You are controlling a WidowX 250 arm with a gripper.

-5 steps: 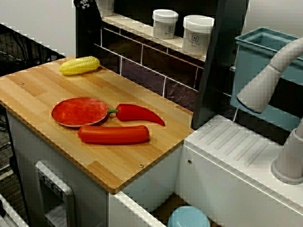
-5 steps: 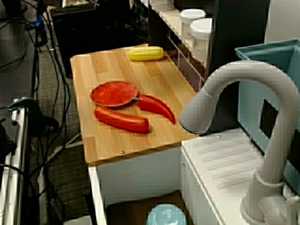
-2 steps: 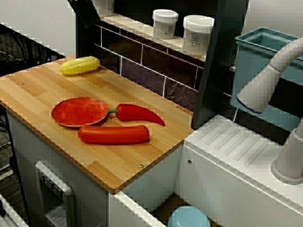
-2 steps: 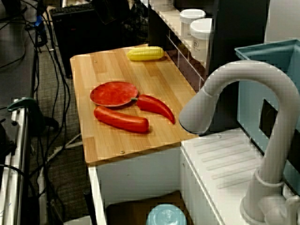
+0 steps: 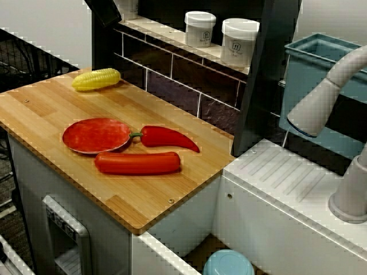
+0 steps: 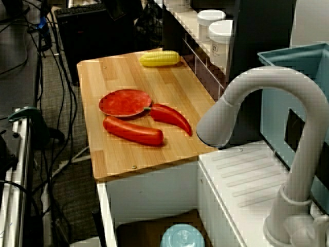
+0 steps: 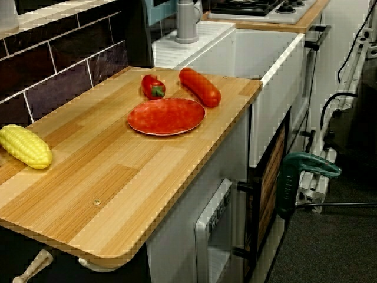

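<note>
Pincer [image 5: 105,10] risen nearly out of view, cannot tell if spread; corn [image 5: 96,79] lies crosswise to wall [image 5: 172,77].

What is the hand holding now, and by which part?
It cannot be told for sure: the hand is mostly cut off at the top edge. The corn, nearest it, lies untouched on the wooden board.

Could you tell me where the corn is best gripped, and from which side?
Probably the middle of the corn, from straight above, closing across its width: it lies flat on the wooden top, is thickest there and tapers toward both ends.
</note>
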